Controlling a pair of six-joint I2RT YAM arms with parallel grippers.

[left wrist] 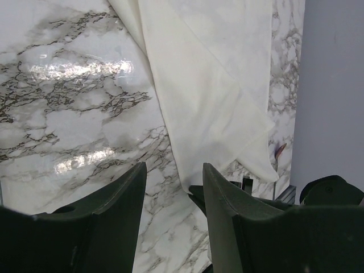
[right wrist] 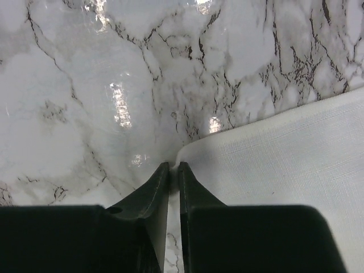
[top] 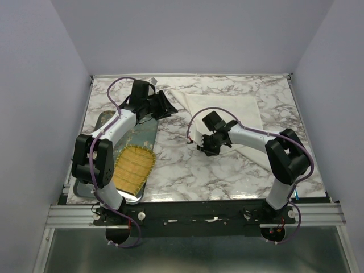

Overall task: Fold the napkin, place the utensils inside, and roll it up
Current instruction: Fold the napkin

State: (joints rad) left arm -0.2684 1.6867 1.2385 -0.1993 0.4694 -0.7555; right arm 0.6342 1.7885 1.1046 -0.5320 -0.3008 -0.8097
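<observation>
Cloth of cream white, the napkin lies flat on the far right part of the marble table; in the left wrist view one layer overlaps another along a slanting edge.

The right gripper is down at the napkin's near left corner; its jaws are drawn almost together, with only a thin slit between the tips; the corner's rounded edge meets those tips, but whether any cloth is caught between them I cannot tell; the right forearm crosses over the napkin's near edge.

The left gripper hangs over bare marble just beside the napkin's left edge, toward the far side; its jaws stand apart with nothing between them, and it is not touching the cloth.

On the left side of the table sits a metal tray, well apart from the napkin; a yellow woven mat lies in its near end; the left arm reaches across the tray's far end.
</observation>
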